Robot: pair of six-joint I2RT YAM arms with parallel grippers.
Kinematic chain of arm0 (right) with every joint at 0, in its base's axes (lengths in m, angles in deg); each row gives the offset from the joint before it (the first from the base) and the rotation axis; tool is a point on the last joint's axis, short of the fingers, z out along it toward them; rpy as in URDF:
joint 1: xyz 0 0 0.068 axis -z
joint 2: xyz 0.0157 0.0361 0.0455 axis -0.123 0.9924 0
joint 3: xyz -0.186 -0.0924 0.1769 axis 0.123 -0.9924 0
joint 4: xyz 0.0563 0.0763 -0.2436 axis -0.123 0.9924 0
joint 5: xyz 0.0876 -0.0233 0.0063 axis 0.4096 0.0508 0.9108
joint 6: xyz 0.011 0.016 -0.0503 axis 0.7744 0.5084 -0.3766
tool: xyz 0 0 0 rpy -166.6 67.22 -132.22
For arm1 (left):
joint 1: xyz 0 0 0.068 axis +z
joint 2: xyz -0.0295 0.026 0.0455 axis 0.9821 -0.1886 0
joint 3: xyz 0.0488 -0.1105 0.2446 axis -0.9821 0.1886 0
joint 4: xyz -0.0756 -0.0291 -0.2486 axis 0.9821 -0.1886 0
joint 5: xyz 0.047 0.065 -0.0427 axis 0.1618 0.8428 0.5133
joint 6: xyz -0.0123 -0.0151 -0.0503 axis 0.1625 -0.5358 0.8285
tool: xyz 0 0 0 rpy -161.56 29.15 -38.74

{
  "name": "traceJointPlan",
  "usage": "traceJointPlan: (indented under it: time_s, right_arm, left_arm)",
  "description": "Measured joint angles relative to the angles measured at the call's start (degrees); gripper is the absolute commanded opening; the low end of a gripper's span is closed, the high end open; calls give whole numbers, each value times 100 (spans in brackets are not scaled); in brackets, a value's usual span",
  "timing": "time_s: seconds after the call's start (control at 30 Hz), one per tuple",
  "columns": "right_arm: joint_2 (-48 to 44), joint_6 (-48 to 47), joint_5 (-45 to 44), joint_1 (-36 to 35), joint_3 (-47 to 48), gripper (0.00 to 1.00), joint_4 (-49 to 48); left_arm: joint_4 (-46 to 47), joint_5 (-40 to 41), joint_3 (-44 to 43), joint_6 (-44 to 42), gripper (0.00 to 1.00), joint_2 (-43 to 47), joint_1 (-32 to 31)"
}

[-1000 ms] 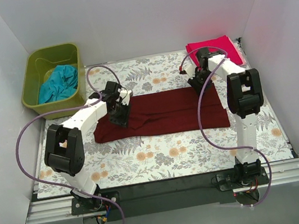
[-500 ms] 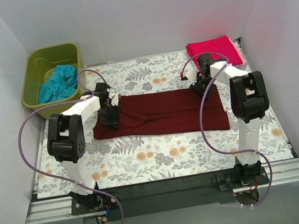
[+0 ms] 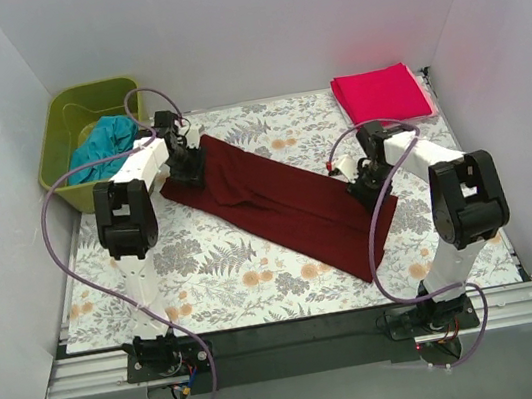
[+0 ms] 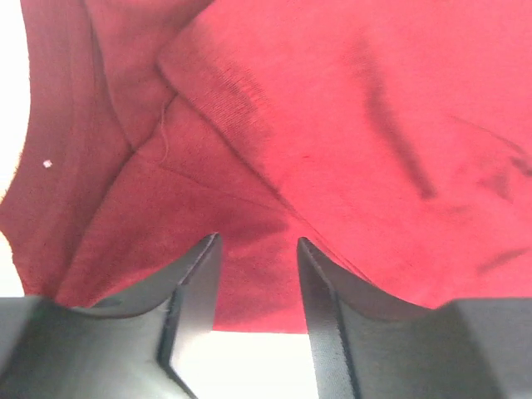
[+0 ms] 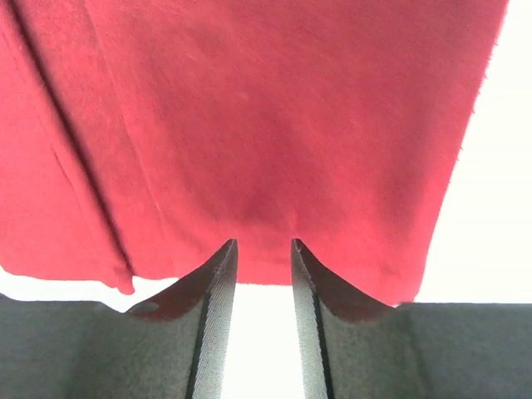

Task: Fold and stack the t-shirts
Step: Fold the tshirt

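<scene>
The dark maroon t-shirt (image 3: 282, 205) lies folded in a long strip, slanting from far left to near right across the floral cover. My left gripper (image 3: 185, 170) is part open at its far-left end; in the left wrist view the gripper (image 4: 259, 243) has its tips on the edge of the maroon cloth (image 4: 332, 125). My right gripper (image 3: 359, 188) is part open at the strip's right edge; in the right wrist view the gripper (image 5: 263, 243) has its tips apart over the flat cloth. The bright pink-red t-shirt (image 3: 381, 93) lies folded at the far right. The teal t-shirt (image 3: 104, 146) is crumpled in the bin.
A green plastic bin (image 3: 52, 142) stands at the far left corner, close to my left arm. The floral table cover (image 3: 248, 278) shows along the near side. White walls close in on the left, back and right.
The maroon strip has swung from lying level to a diagonal. My left gripper dragged its end toward the far left, and my right gripper pulled its end toward the near side.
</scene>
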Motion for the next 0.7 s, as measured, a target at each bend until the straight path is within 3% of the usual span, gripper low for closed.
traceJointPlan:
  time_s: [0.2, 0.4, 0.53, 0.7]
  right_arm:
    - [-348, 90, 118, 273, 407, 39, 409]
    - [-841, 87, 516, 269, -46, 41, 807]
    - [-872, 101, 658, 247, -588, 42, 1025]
    - [-855, 129, 752, 247, -693, 42, 1106]
  left_arm:
    - [-66, -874, 170, -656, 45, 625, -66]
    - [-94, -1513, 688, -1703, 45, 1692, -809]
    - [-55, -1825, 752, -2291, 45, 1639, -1318]
    - [-136, -1886, 750, -2857, 44, 1211, -1434]
